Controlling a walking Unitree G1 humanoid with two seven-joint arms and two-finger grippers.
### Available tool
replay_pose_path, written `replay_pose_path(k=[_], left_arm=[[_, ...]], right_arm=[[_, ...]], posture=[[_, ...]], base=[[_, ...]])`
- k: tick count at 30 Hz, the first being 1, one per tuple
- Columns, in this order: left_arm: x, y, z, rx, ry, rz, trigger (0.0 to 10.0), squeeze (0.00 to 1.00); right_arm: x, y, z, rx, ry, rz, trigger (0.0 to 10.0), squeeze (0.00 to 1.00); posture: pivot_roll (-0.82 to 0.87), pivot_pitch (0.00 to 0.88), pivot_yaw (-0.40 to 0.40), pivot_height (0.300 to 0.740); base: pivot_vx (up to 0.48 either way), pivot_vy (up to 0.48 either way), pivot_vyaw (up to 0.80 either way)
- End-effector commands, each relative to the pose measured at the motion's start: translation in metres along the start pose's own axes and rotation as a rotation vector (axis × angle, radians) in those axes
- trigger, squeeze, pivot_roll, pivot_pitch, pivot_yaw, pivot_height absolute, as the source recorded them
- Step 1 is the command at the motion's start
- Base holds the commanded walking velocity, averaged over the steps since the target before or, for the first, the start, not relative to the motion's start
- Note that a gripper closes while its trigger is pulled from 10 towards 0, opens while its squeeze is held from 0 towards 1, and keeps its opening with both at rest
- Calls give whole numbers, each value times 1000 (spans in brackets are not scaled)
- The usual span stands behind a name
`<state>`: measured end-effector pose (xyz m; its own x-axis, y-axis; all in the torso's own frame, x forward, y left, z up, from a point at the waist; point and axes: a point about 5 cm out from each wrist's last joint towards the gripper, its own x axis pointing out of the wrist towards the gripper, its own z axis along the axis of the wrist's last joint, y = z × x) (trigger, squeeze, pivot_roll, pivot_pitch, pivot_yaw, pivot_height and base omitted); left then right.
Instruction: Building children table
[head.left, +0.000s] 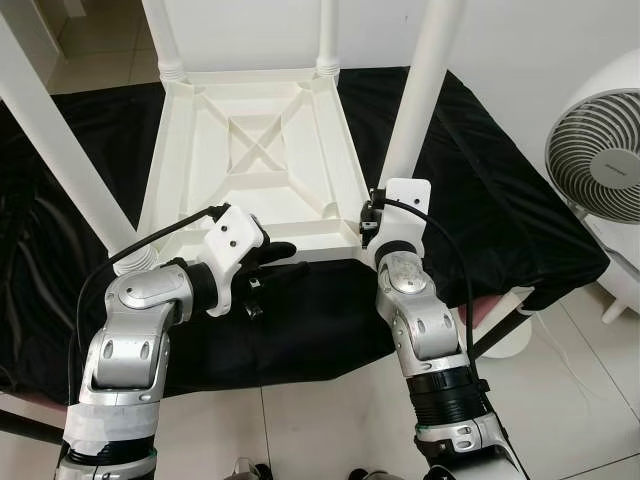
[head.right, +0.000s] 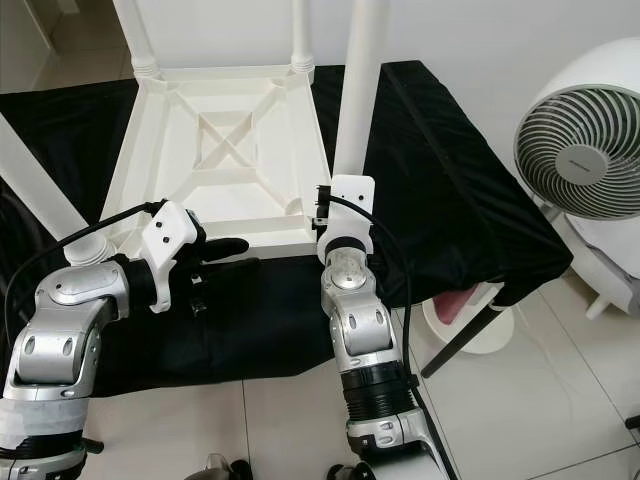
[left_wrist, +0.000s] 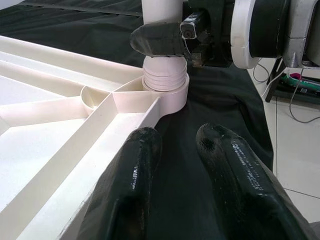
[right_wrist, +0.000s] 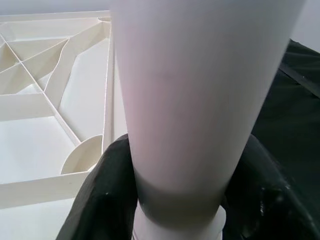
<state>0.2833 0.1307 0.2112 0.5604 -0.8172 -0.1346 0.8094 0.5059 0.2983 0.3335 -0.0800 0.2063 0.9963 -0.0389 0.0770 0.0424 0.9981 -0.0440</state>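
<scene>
A white plastic children's table (head.left: 250, 150) lies upside down on a black cloth (head.left: 500, 200). Four white legs stand in its corners: two far ones (head.left: 160, 35), the near left leg (head.left: 50, 140) and the near right leg (head.left: 420, 90). My right gripper (head.left: 372, 222) is shut on the near right leg (right_wrist: 200, 100) just above its ribbed collar (left_wrist: 165, 77). My left gripper (head.left: 275, 252) rests low at the table's near edge, pointing toward that corner. It is open, with nothing between its fingers (left_wrist: 135, 170).
A white floor fan (head.left: 600, 160) stands to the right, beyond the cloth's edge. The cloth-covered surface ends just in front of me, with tiled floor (head.left: 330, 420) below. A dark support leg (head.left: 505, 335) slants down at the right.
</scene>
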Motion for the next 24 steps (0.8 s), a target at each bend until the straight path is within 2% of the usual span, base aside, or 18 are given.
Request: replay_pose_path(k=[1,2,3,4,5,6,7,8,10,11,12,13,15,17,19,20,24], left_arm=[[-3,9,-2,-1,11,188,10000,0],[-3,9,-2,-1,11,188,10000,0],[-2,9,-2,-1,10,189,10000,0],[-2,9,-2,-1,10,189,10000,0],[-2,9,-2,-1,10,189,10000,0],[-2,8,-2,-1,9,189,10000,0],[-2,9,-2,-1,9,188,10000,0],[-2,9,-2,-1,9,188,10000,0],[-1,9,-1,-1,8,190,10000,0],[-1,9,-1,-1,8,190,10000,0],[-2,9,-1,0,7,192,10000,0],[-2,9,-1,0,7,192,10000,0],[-2,10,-1,-1,8,195,10000,0],[-3,10,-1,-1,8,196,10000,0],[-3,10,-1,0,10,198,10000,0],[-3,10,-1,0,11,199,10000,0],[-4,11,-1,0,11,203,10000,0]], right_arm=[[-1,9,0,-5,-10,113,10000,1000],[-1,9,0,-5,-10,113,10000,1000],[-4,22,8,-24,-38,386,10000,933],[-6,26,10,-28,-40,454,10000,933],[-6,26,10,-28,-40,454,10000,933],[-8,23,10,-49,-29,555,10000,0],[-8,19,12,-91,-61,576,10000,0],[-8,19,12,-91,-61,576,10000,0],[-4,7,15,-172,-77,656,10000,0],[-4,7,15,-172,-77,656,10000,0],[-2,-4,13,-221,-39,761,10000,0],[-2,-4,13,-221,-39,761,10000,0],[-1,-11,9,-230,12,853,10000,0],[0,-15,8,-234,25,888,10000,0],[5,-20,8,-274,29,928,10000,0],[11,-20,8,-289,34,945,10000,0],[14,-19,7,-275,59,995,10000,0]], posture=[[-69,140,31,740],[-69,140,31,740],[-69,140,31,740],[-69,140,31,740],[-69,140,31,740],[-69,140,31,740],[-72,141,33,740],[-72,141,33,740],[-70,141,32,740],[-70,141,32,740],[-70,141,32,740],[-70,141,32,740],[-66,141,31,740],[-66,141,31,740],[-65,141,31,740],[-60,143,31,740],[-60,143,31,740]], base=[[0,0,0],[0,0,0],[0,0,0],[0,0,0],[0,0,0],[0,0,0],[0,0,0],[0,0,0],[0,0,0],[0,0,0],[0,0,0],[0,0,0],[0,0,0],[0,0,0],[0,0,0],[0,0,0],[0,0,0]])
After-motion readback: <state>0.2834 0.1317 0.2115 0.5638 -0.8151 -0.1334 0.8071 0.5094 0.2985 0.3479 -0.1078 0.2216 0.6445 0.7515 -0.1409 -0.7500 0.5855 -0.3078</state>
